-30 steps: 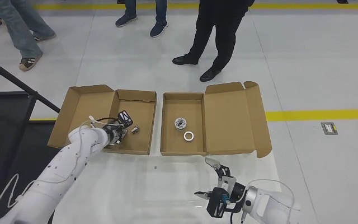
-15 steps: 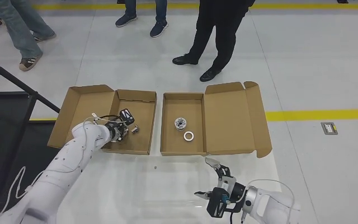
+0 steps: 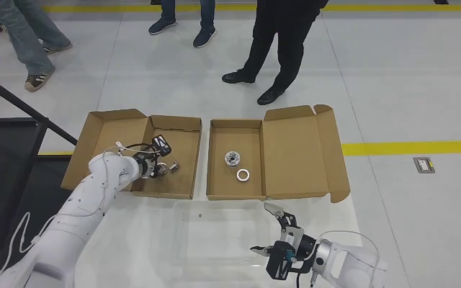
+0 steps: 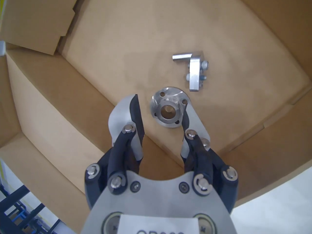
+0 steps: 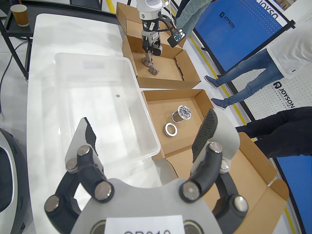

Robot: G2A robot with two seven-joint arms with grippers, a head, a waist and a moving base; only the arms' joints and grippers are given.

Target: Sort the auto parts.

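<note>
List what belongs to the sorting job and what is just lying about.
Job: flange, bracket, left box; hub, ring, right box; clear bin; left hand, open around the flange.
Lying about: paper cup on the side stand.

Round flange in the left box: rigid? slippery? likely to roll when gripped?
The flange looks like solid machined metal: probably rigid, heavy for its size. Its polished round rim may slip in the open left gripper. Lying flat on the floor of the cardboard box, it likely won't roll.
</note>
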